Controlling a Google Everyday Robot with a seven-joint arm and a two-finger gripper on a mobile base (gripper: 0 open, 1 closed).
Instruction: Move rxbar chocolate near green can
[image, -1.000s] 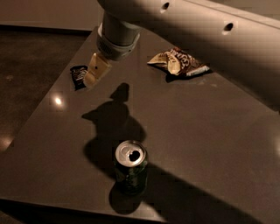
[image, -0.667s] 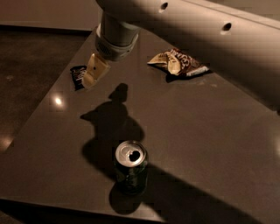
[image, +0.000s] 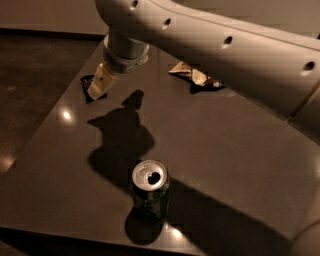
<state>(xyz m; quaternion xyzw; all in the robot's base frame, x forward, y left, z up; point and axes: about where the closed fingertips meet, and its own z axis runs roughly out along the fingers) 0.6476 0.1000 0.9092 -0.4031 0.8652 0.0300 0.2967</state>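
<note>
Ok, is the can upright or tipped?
Upright: the can shows its silver top facing up. The gripper hangs by the black bar, far left.

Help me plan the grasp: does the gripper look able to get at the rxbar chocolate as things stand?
Likely yes. The gripper hangs right at the rxbar chocolate near the far left corner of the table, with nothing lying between them. The chip bag and green can sit well clear of it.

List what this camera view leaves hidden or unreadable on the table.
All in the camera view:
1. rxbar chocolate: mostly covered by the gripper at the table's far left corner; contact cannot be judged.
2. green can: side label too dark to read.
3. chip bag: right end hidden behind the arm.
4. arm: cut off by the top and right edges.
</note>
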